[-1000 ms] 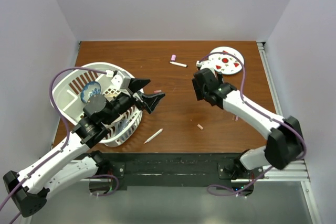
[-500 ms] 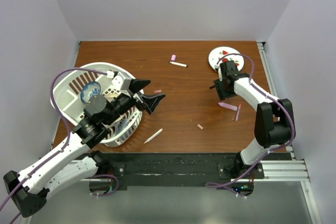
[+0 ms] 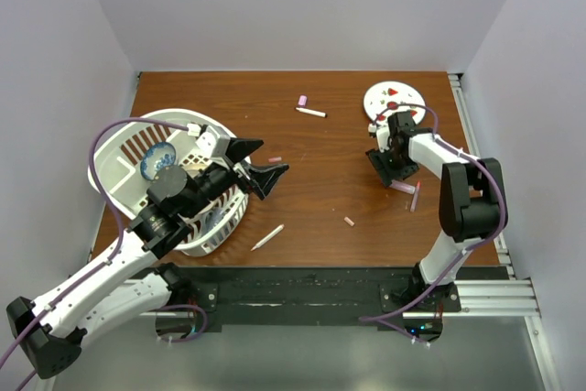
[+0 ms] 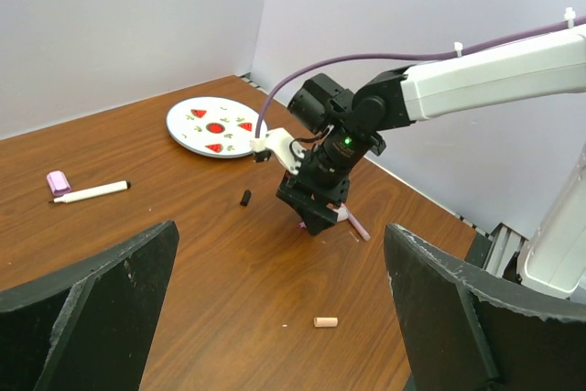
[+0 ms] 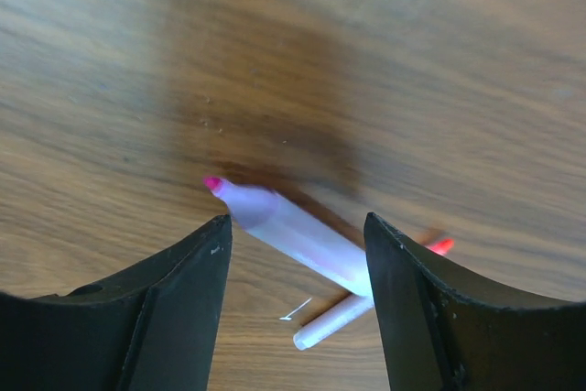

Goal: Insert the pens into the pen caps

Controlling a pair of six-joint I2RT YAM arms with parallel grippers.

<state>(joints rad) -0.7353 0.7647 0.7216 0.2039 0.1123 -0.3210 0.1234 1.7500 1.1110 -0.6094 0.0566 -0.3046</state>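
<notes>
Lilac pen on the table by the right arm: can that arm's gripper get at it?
Probably yes. The right gripper hangs over the lilac pen, jaws open on either side, nothing in between. A second pen lies right by it, though.

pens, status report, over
Left gripper open, empty. Right gripper open, astride lilac pen on table, not gripped. Second pen lies close against it, may snag.

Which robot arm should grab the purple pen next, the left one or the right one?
Right. The right gripper hangs open directly over the purple pen, jaws either side of it. The left gripper is far away, near the white basket.
</notes>
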